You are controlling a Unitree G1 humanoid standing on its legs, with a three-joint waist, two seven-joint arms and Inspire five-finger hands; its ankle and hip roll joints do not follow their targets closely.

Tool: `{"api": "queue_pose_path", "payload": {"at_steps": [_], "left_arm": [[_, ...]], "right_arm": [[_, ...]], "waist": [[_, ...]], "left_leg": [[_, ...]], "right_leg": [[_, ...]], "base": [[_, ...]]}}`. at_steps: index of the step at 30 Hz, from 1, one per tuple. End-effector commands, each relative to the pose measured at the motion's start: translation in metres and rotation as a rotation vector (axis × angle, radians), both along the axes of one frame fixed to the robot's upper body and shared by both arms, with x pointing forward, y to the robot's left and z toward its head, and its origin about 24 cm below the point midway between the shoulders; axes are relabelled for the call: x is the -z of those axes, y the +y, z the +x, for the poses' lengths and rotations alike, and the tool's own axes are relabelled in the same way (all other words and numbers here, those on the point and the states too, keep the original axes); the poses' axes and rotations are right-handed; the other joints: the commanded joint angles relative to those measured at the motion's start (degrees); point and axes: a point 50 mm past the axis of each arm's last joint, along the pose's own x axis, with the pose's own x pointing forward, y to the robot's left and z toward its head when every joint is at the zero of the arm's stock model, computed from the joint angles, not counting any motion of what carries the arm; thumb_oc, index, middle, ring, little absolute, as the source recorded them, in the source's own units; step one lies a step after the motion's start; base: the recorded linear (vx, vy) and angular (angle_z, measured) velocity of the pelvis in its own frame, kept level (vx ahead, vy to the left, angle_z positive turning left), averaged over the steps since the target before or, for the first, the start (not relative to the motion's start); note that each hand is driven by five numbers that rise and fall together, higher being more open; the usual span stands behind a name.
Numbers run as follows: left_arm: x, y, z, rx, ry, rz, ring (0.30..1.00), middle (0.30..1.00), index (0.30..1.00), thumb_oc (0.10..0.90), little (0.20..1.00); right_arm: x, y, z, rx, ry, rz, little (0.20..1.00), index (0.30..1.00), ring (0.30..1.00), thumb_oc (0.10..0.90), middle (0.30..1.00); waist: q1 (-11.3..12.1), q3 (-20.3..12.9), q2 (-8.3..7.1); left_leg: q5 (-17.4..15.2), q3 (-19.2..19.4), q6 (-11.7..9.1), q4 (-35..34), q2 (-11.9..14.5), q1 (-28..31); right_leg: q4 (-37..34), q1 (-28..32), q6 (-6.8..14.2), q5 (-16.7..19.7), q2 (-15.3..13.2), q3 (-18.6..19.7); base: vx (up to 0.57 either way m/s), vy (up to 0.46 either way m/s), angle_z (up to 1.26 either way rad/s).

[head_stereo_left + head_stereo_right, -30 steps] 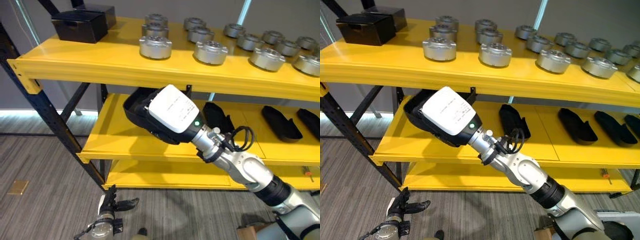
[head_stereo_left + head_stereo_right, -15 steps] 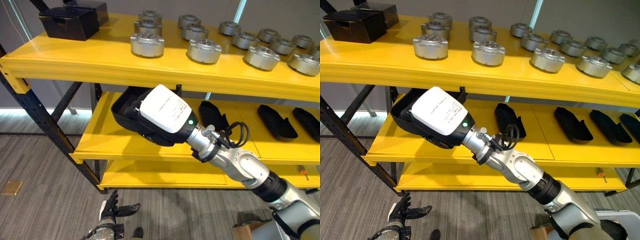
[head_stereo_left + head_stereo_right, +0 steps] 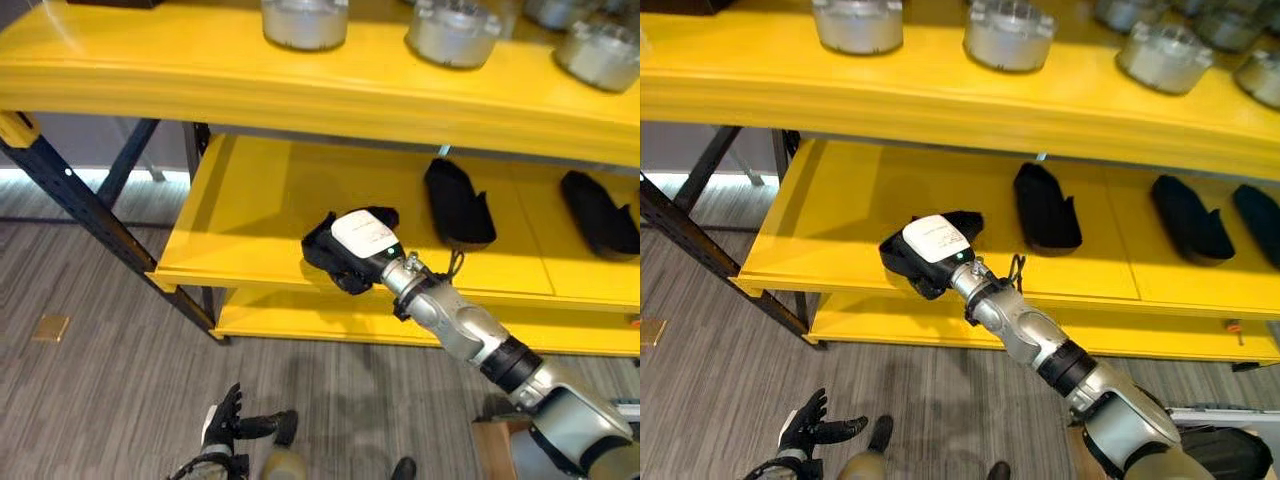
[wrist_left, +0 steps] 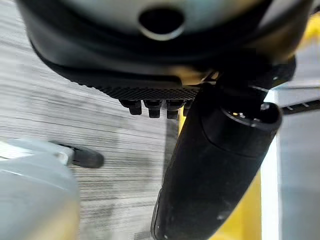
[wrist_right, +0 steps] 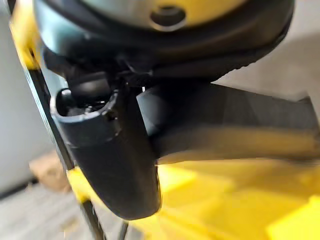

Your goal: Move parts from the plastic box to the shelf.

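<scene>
A yellow shelf (image 3: 250,190) stands on a grey striped floor (image 3: 100,380). The right hand (image 3: 345,250) holds a black part (image 3: 375,215) at the middle shelf's front edge, fingers curled on it. The left hand (image 3: 225,420) hangs low, fingers spread

On my right wrist feed, the right hand (image 5: 165,45) grips a black part (image 5: 235,120), its thumb (image 5: 107,150) curled across the part's near end. The part sits just above the yellow shelf (image 5: 225,200).
</scene>
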Motion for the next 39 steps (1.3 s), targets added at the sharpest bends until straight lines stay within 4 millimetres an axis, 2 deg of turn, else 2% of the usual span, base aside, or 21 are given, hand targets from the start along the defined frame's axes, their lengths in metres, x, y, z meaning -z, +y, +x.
{"api": "queue_pose_path", "payload": {"at_steps": [1,9,19,28,34,39], "left_arm": [[-0.032,0.007,0.042,0.071,-0.206,0.035,1.000,1.000,1.000,0.900,1.000],[-0.041,0.010,0.054,0.089,-0.245,0.051,1.000,1.000,1.000,0.900,1.000],[-0.045,0.013,0.060,0.095,-0.259,0.067,1.000,1.000,1.000,0.900,1.000],[-0.049,0.019,0.062,0.108,-0.265,0.082,1.000,1.000,1.000,0.900,1.000],[-0.050,0.021,0.061,0.113,-0.265,0.087,1.000,1.000,1.000,0.900,1.000],[-0.048,0.022,0.059,0.130,-0.253,0.087,1.000,1.000,1.000,0.900,1.000]], "right_arm": [[-0.090,0.037,0.005,-0.143,-0.283,0.055,0.300,0.300,0.300,0.400,0.300],[-0.104,0.041,0.012,-0.127,-0.333,-0.023,0.300,0.300,0.300,0.400,0.300],[-0.112,0.040,0.016,-0.116,-0.343,-0.061,0.300,0.300,0.300,0.400,0.300],[-0.137,0.044,0.015,-0.131,-0.438,-0.146,0.300,0.300,0.300,0.400,0.300],[-0.141,0.033,0.021,-0.088,-0.466,-0.212,0.300,0.300,0.300,0.400,0.300],[-0.142,0.019,0.029,-0.039,-0.493,-0.343,0.300,0.300,0.300,0.400,0.300]], "waist": [[2.76,1.33,-0.58],[4.45,4.08,-0.41],[4.47,6.26,-0.53],[4.85,8.77,0.12],[4.49,9.53,0.68],[3.86,9.96,0.99]], "left_leg": [[-1.89,-0.30,2.06,-0.56,0.34,0.08],[-0.42,-2.06,1.79,-0.56,0.39,-3.27],[0.10,-1.96,1.87,-0.56,0.47,-4.91],[0.55,-1.47,1.57,0.09,0.78,-6.81],[0.88,-1.30,1.51,0.27,0.92,-8.03],[1.11,-0.74,1.46,0.13,1.05,-8.62]], "right_leg": [[0.58,2.13,0.95,2.37,-3.13,-1.46],[0.58,0.27,0.94,2.31,-2.86,-3.20],[0.86,-1.69,0.81,2.24,-2.87,-3.10],[1.43,-3.61,0.51,2.14,-2.84,-2.66],[1.74,-4.96,0.52,2.39,-2.89,-2.44],[1.74,-6.21,0.59,2.67,-2.78,-1.88]], "base": [[-0.04,-0.028,0.06],[-0.02,-0.015,0.12],[0.00,0.001,0.02],[-0.03,-0.005,-0.02],[-0.01,0.000,0.01],[-0.02,0.004,-0.04]]}}
